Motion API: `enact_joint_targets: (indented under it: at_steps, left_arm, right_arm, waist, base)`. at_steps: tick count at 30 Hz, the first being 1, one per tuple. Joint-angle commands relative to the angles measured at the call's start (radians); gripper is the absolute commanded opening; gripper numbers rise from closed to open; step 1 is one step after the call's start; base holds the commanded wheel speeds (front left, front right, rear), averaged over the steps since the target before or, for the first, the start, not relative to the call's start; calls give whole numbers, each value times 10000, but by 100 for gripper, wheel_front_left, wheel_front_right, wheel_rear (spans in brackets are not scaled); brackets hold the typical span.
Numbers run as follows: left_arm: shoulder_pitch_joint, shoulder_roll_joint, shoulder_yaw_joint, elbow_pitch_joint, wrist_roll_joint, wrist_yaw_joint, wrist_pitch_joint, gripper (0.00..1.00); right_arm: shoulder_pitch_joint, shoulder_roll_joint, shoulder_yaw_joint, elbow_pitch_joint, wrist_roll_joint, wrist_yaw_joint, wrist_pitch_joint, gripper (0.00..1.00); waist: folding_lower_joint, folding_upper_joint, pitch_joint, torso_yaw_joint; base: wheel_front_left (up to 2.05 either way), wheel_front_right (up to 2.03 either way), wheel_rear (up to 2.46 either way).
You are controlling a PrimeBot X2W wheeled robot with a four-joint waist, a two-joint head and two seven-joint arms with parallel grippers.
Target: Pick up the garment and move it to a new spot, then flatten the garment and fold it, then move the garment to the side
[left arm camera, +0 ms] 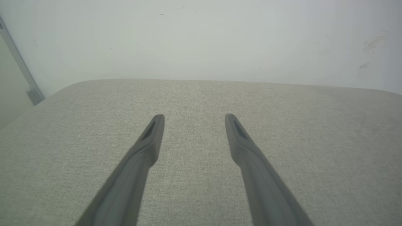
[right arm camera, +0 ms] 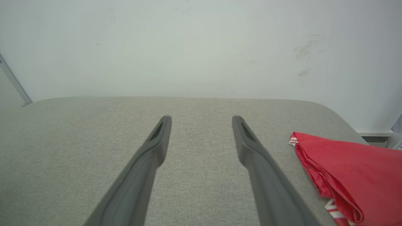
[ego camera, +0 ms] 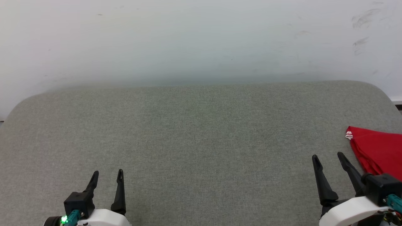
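Observation:
The garment (ego camera: 378,147), bright red with a bit of white striped trim at its corner, lies folded at the far right edge of the grey cushioned surface (ego camera: 194,131). In the right wrist view the garment (right arm camera: 348,169) sits to the right of the fingers, layers stacked, striped trim at its near and far corners. My right gripper (ego camera: 328,157) stands open just left of it, apart from the cloth, with nothing between its fingers. At the lower left my left gripper (ego camera: 107,174) is open and empty. Both wrist views show the left gripper (left arm camera: 192,117) and the right gripper (right arm camera: 201,119) hovering over bare cushion.
A pale scuffed wall (ego camera: 201,37) rises right behind the cushion's rounded far edge. A grey metal rail (left arm camera: 22,69) runs down the wall at the left. The cushion's right corner drops off beside a white ledge (right arm camera: 375,133).

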Motion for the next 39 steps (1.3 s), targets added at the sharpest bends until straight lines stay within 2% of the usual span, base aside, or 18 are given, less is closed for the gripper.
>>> enact_joint_targets:
  at_steps: [1,11,12,15,39]
  left_arm:
    - [-100,10,8,-31,25,8,-71,100]
    - [-119,-17,130,-9,50,-70,-70,100]
    - [-8,-8,98,-4,9,-37,4,0]
    - [107,-98,73,221,-85,-43,68,0]
    - [-340,-627,890,204,-3935,-758,1181,0]
  right_arm:
    - [38,49,-7,5,-66,-12,8,100]
    - [89,51,-42,-108,-63,-12,-16,100]
    - [2,8,-41,-52,-66,0,-2,0]
    - [35,8,-18,224,16,0,-10,0]
    - [-669,-136,-54,1324,4670,-2,5,0]
  waist:
    - [-1,-1,1,4]
    - [-1,-1,-19,13]
    - [0,-1,-18,14]
    - [0,-1,-17,15]
    - [0,-1,60,60]
  base:
    - [0,0,0]
    - [0,0,0]
    - [0,0,0]
    - [0,0,0]
    - [0,0,0]
